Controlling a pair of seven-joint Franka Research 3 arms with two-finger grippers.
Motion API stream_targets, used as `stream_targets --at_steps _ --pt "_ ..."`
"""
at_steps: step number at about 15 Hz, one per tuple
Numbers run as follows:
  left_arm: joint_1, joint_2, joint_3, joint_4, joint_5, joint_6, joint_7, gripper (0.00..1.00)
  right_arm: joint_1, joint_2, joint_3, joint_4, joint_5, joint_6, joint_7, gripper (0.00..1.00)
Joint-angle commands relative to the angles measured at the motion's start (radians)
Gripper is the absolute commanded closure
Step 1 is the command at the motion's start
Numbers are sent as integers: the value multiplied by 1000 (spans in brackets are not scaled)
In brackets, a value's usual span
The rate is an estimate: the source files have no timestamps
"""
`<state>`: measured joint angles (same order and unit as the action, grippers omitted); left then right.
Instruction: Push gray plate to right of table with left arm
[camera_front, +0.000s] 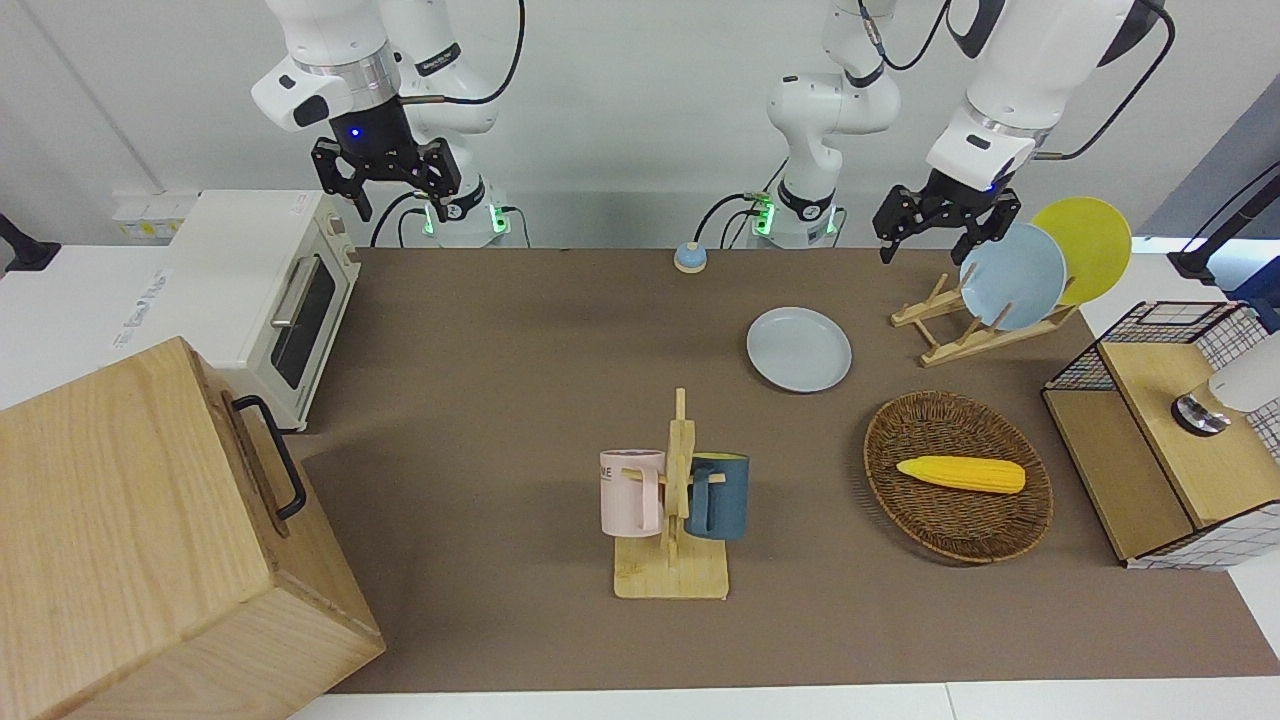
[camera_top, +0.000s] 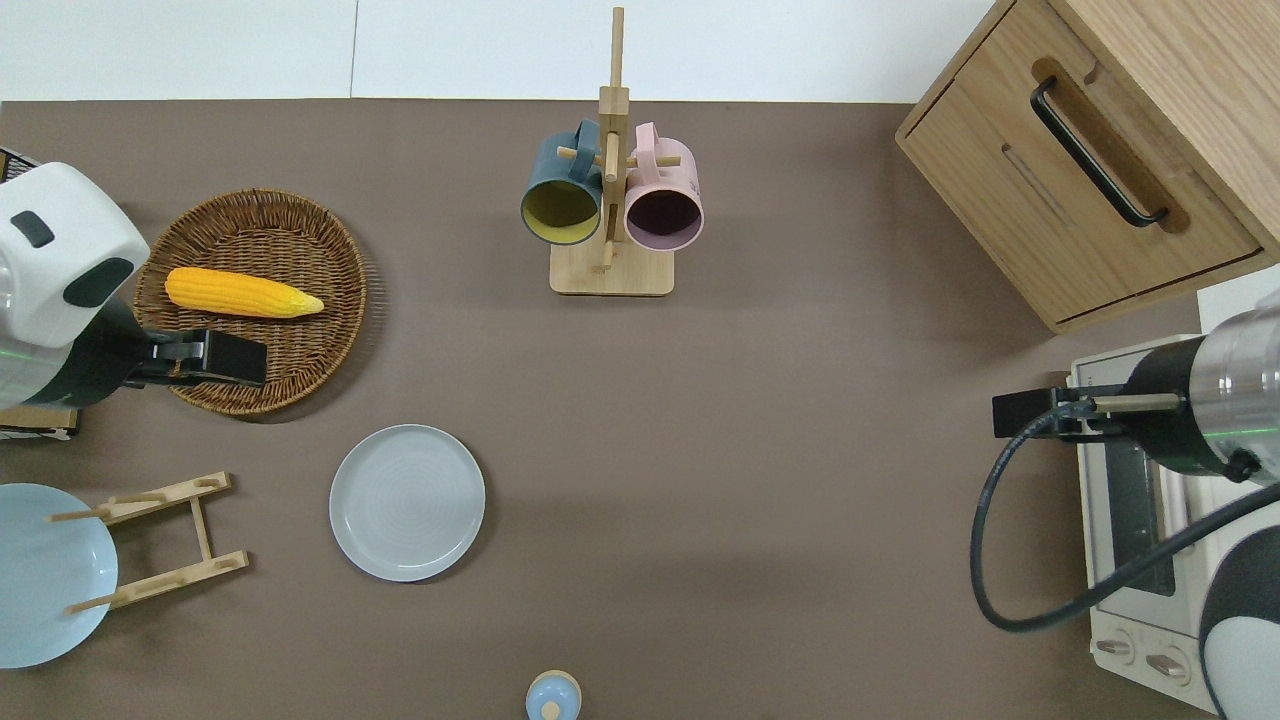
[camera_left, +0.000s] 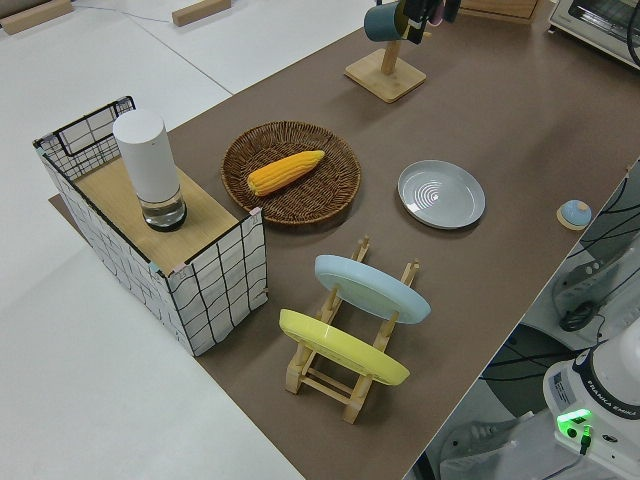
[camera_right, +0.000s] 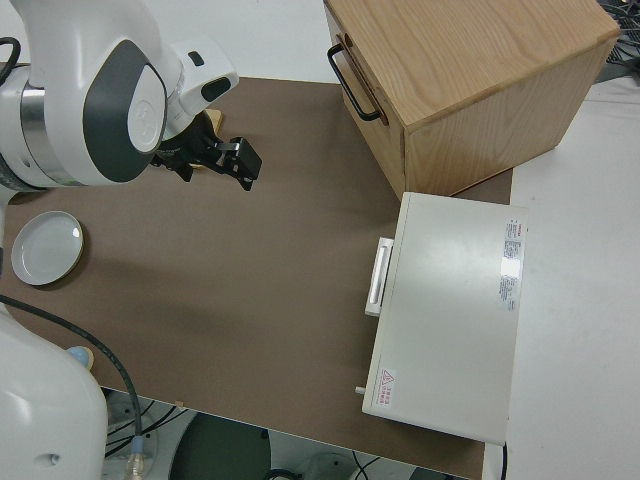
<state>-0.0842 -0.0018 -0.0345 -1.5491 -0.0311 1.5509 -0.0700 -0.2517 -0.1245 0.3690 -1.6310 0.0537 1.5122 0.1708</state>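
Note:
The gray plate (camera_front: 799, 349) lies flat on the brown table (camera_front: 500, 330), in the half toward the left arm's end; it also shows in the overhead view (camera_top: 407, 502) and the left side view (camera_left: 441, 194). My left gripper (camera_front: 927, 248) is up in the air, open and empty. In the overhead view it (camera_top: 240, 360) is over the wicker basket's rim nearer to the robots, apart from the plate. The right arm is parked, and its gripper (camera_front: 400, 205) is open and empty.
A wicker basket (camera_top: 300, 380) holds a corn cob (camera_top: 240, 291). A wooden rack (camera_top: 192, 494) holds a light blue plate (camera_front: 1012, 277) and a yellow plate (camera_front: 1095, 240). A mug tree (camera_top: 610, 270), wooden cabinet (camera_top: 1080, 170), toaster oven (camera_front: 260, 290), wire crate (camera_front: 1150, 430) and small blue knob (camera_top: 552, 697) also stand here.

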Motion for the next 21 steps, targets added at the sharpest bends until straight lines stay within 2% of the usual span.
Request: stream_targets --at_steps 1,4,9,13,16,19,21 --pt "11 -17 -4 -14 -19 -3 1 5 -24 -27 14 -27 21 0 12 5" --pt "6 -24 -5 -26 -19 -2 1 5 -24 -27 14 -27 21 0 10 5" --pt "11 -49 -8 -152 -19 78 12 5 -24 -27 14 -27 21 0 12 5" --pt "27 -67 -10 -320 -19 156 12 5 -24 -27 14 -27 21 0 12 5" --pt "52 -115 -12 -485 -19 302 28 9 -24 -27 14 -27 21 0 10 5" --pt "52 -118 -10 -546 -19 336 27 11 -24 -27 14 -27 21 0 10 5" --pt "64 -118 -10 -623 -19 401 24 11 -24 -27 14 -27 21 0 10 5"
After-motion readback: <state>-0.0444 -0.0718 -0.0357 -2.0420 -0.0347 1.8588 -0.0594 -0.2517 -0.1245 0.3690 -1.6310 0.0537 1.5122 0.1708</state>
